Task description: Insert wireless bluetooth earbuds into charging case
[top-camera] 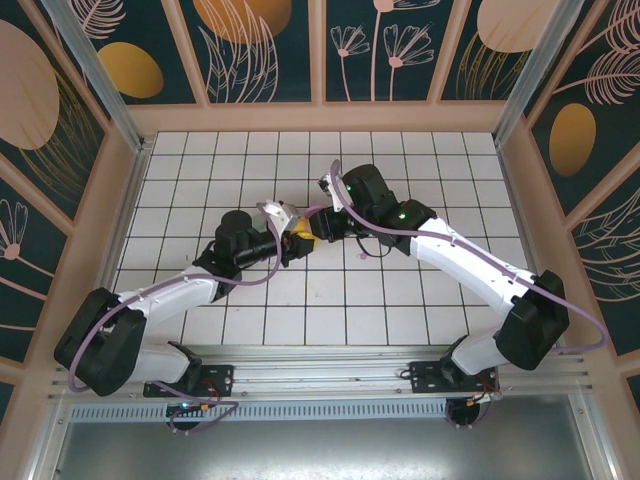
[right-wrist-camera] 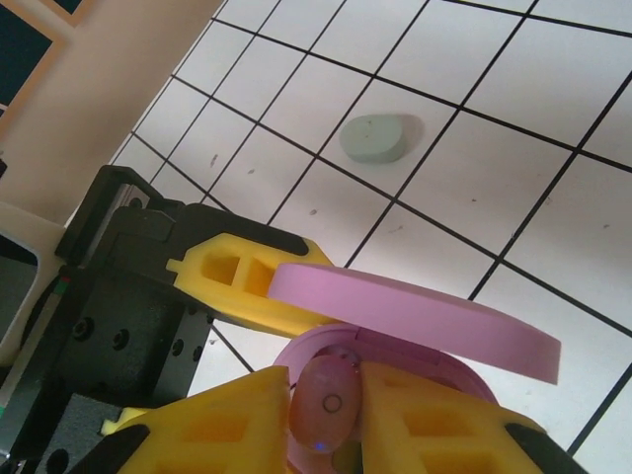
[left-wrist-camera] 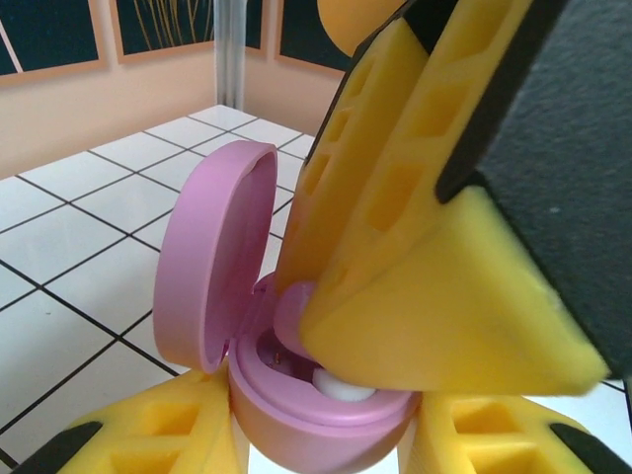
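Observation:
My left gripper [left-wrist-camera: 321, 439] is shut on the base of a pink charging case [left-wrist-camera: 296, 420], holding it above the tiles with its lid [left-wrist-camera: 212, 267] swung open. My right gripper [right-wrist-camera: 326, 413] comes down from above, its fingers [left-wrist-camera: 434, 247] over the case's bowl. Between those yellow fingers sits a purple-pink earbud [right-wrist-camera: 327, 403], pressed on both sides, with its lower end down in the bowl [right-wrist-camera: 434, 367]. The bud's white tip [left-wrist-camera: 344, 387] shows inside the case. Both grippers meet at the table's middle [top-camera: 300, 238].
A closed mint-green oval case [right-wrist-camera: 373, 138] lies on the white tiled floor [right-wrist-camera: 513, 128] beyond the grippers. Low peach walls [top-camera: 320, 118] ring the tiled area, and both arms reach in from the near edge.

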